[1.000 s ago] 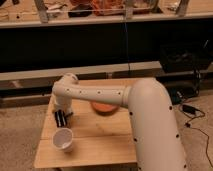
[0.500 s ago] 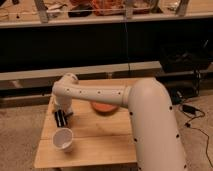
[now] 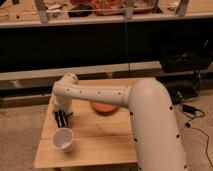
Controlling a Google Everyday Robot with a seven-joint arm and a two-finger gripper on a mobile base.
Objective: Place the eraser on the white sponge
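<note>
Wooden table point(image 3: 102, 146), dark pincer point(image 3: 61, 118) near its edge, grip state unclear, white cup point(image 3: 63, 140) just beside

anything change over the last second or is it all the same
Nothing visibly changed. The pincer is low over the left side of the wooden table, just behind the white cup, as before. The cup and the orange dish near the table's middle have not shifted either.

White cup point(image 3: 64, 139) upright, lower left on wooden desk point(image 3: 100, 146); orange dish point(image 3: 104, 108) mid-frame; black cables point(image 3: 193, 109) right, on floor point(image 3: 20, 136).
</note>
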